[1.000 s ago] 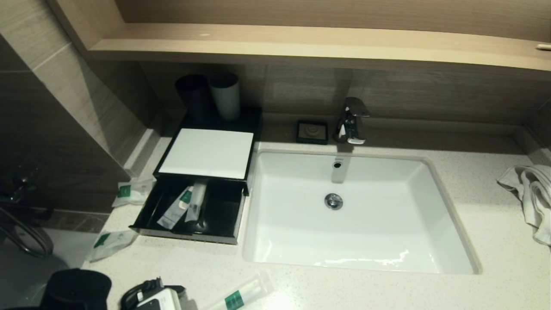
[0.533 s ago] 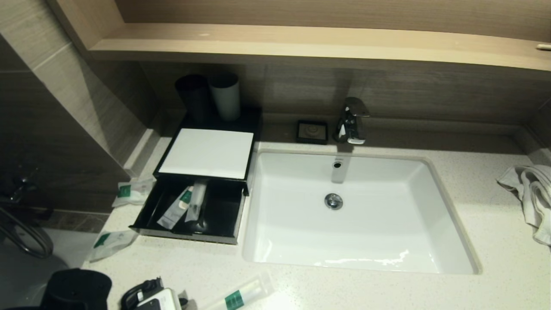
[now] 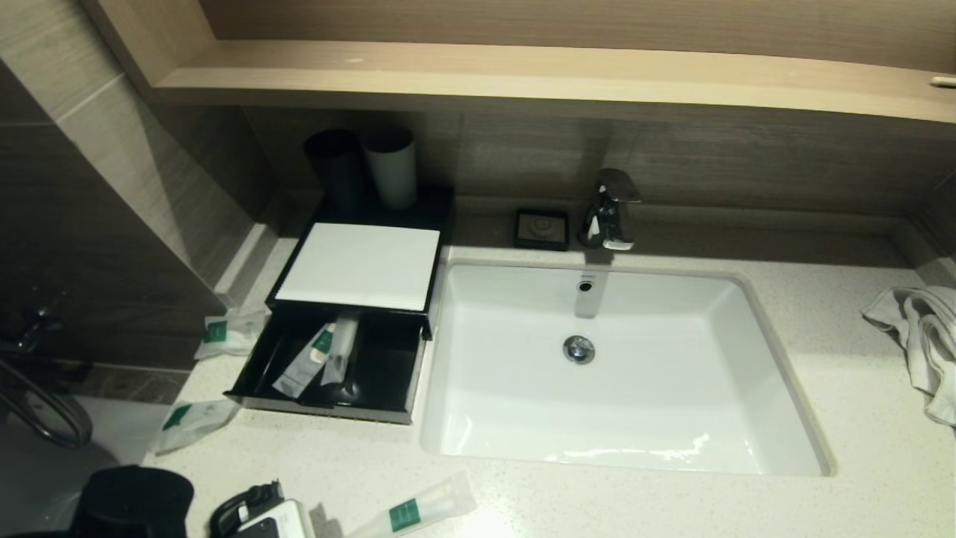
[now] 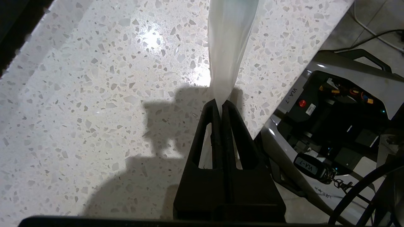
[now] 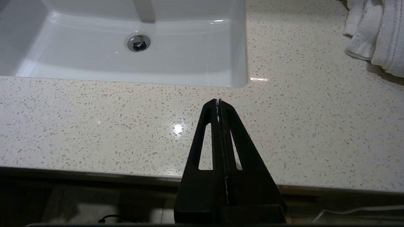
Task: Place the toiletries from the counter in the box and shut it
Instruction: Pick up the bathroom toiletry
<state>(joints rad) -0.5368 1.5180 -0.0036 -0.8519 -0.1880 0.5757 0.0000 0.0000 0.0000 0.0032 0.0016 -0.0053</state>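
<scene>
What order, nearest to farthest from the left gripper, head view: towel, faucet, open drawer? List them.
1. open drawer, left, just ahead of the left gripper holding the packet.
2. faucet, behind the sink.
3. towel, far right.
Right gripper idles over the counter.

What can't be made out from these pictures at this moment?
- Packet held in the left hand: left wrist view's edge cuts off its far end; in the head view the bottom edge cuts off the grip.
- Open drawer: the white lid hides its rear, so a full count of contents is impossible.
- Right hand: outside the head view.
- Print on the green-labelled sachets left of the box: too small.
</scene>
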